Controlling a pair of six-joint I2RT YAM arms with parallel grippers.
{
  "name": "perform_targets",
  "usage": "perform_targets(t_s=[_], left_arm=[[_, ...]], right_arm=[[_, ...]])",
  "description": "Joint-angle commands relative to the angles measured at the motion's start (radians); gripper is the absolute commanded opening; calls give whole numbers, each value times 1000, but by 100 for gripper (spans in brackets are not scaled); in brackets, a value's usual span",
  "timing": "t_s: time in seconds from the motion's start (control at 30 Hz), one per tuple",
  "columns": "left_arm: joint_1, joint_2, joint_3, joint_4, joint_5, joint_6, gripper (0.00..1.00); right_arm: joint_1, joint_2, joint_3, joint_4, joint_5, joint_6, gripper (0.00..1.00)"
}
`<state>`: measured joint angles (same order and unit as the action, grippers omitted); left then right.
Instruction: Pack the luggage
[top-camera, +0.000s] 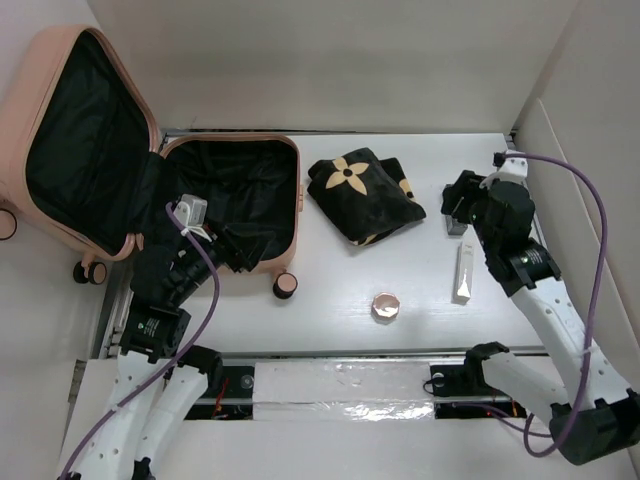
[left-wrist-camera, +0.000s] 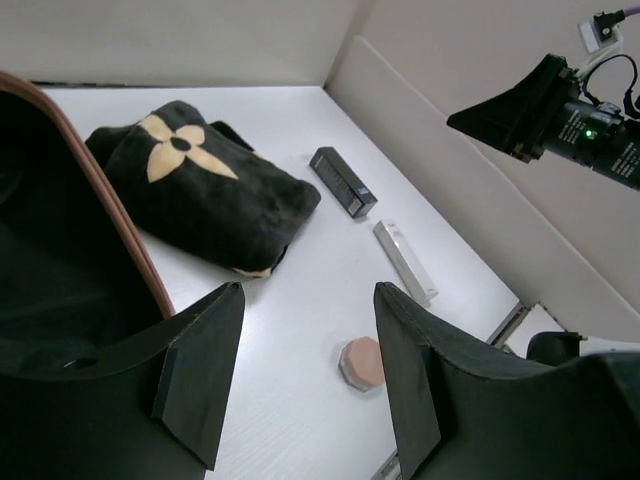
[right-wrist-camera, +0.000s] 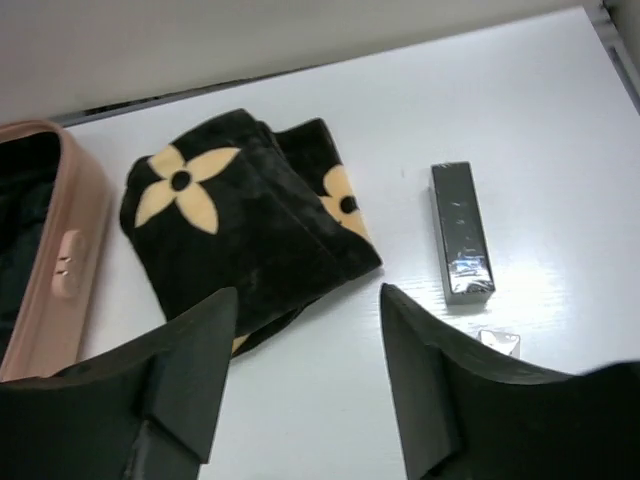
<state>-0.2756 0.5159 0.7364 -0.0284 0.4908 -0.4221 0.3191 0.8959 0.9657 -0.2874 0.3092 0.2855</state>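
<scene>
Here, open peach-pink hard-shell luggage (top-camera: 80, 130), black-lined, rounded corners; left pincer (left-wrist-camera: 310, 300) and right pincer (right-wrist-camera: 308, 300) agape, empty.

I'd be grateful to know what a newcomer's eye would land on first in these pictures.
The peach-pink suitcase dominates, lying wide open at the table's far left with its black lining exposed and the open left gripper over its base. Next comes the folded black blanket with tan flower motifs, mid-table just right of the suitcase. Smaller items lie further right: a dark box, a slim white box and a small pink faceted container.
</scene>
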Motion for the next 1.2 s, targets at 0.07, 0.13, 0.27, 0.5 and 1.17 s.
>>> perform_targets(t_s=[0.07, 0.13, 0.27, 0.5, 1.17], left_arm=[[-20, 18, 37, -39, -67, 39, 48], [-20, 21, 26, -41, -64, 37, 39], [-88, 55, 38, -114, -161, 74, 0], [-112, 42, 5, -114, -189, 95, 10], [-112, -16, -3, -110, -207, 109, 35]], right_arm=[[-165, 52, -19, 50, -205, 35, 24], [-233, 99, -31, 94, -262, 55, 0], [-294, 198, -41, 142, -248, 63, 0], [-353, 452, -22, 194, -136, 38, 89], [-371, 989, 338, 25, -216, -8, 60]])
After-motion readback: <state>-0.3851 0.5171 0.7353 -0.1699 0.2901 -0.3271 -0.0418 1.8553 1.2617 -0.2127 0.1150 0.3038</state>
